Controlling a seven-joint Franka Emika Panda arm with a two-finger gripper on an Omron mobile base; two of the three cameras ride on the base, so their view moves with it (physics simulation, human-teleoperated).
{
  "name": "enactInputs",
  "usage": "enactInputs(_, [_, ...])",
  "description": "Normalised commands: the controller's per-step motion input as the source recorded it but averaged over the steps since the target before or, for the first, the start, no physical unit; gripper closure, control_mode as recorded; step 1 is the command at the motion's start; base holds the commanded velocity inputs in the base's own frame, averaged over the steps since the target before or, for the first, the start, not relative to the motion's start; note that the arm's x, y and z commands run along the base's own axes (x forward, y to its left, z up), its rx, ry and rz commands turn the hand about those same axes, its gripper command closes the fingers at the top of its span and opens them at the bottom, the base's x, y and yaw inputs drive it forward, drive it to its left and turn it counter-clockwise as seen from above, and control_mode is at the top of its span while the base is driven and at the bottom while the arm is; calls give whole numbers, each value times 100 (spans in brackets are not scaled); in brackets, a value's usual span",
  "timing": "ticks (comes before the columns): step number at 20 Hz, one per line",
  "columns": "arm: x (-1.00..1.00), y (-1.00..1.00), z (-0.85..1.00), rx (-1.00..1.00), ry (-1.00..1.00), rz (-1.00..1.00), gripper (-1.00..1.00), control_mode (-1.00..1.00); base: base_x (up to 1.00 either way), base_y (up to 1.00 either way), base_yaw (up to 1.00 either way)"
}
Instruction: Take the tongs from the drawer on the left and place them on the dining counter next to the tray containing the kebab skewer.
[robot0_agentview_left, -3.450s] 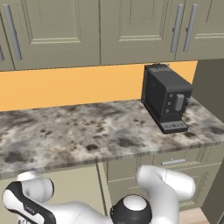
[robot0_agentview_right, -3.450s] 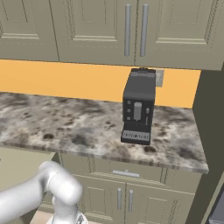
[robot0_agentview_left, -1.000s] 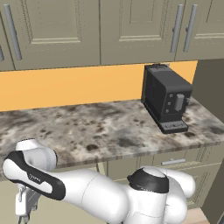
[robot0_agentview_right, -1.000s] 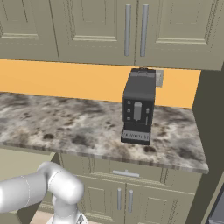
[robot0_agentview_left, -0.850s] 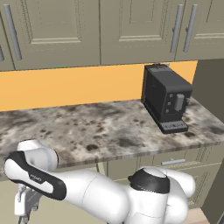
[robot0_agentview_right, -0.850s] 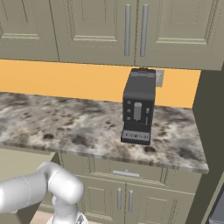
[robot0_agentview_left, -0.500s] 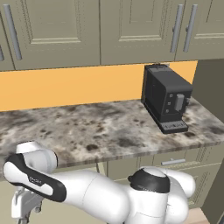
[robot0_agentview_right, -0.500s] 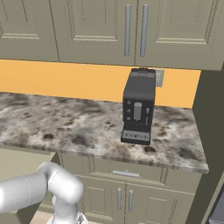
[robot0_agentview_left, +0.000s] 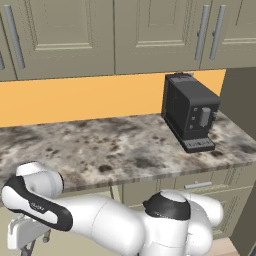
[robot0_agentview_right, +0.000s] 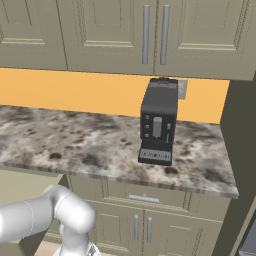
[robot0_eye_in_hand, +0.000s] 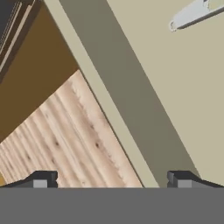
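My gripper (robot0_eye_in_hand: 111, 179) is open, its two dark fingertips (robot0_eye_in_hand: 41, 179) far apart with nothing between them. In the left base view the arm bends down to the lower left, and the gripper (robot0_agentview_left: 29, 246) hangs below the wall counter's edge, in front of the cabinet fronts. Along the hand I see the pale inside of the open drawer with the end of the tongs at the upper right. The tray, kebab skewer and dining counter are out of view.
The wall counter (robot0_agentview_left: 100, 150) carries a black coffee machine (robot0_agentview_left: 189, 112) at its right. A narrower drawer with a silver handle (robot0_agentview_left: 197, 185) sits under it. Wall cabinets (robot0_agentview_right: 125, 35) hang above. Wood floor (robot0_eye_in_hand: 74, 140) lies beneath the hand.
Since 3.5 s ago the arm has moved up in the picture, towards the wall counter. Over the last second the hand has barely shifted and stays open.
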Motion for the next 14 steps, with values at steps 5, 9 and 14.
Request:
enactInputs(5, [0, 0, -9, -8, -2, -15, -100, -100, 0, 0, 0])
enactInputs(9, [1, 0, 0, -7, -4, -11, -100, -100, 0, 0, 0])
enactInputs(14, [7, 0, -3, -7, 0, -13, -100, -100, 0, 0, 0])
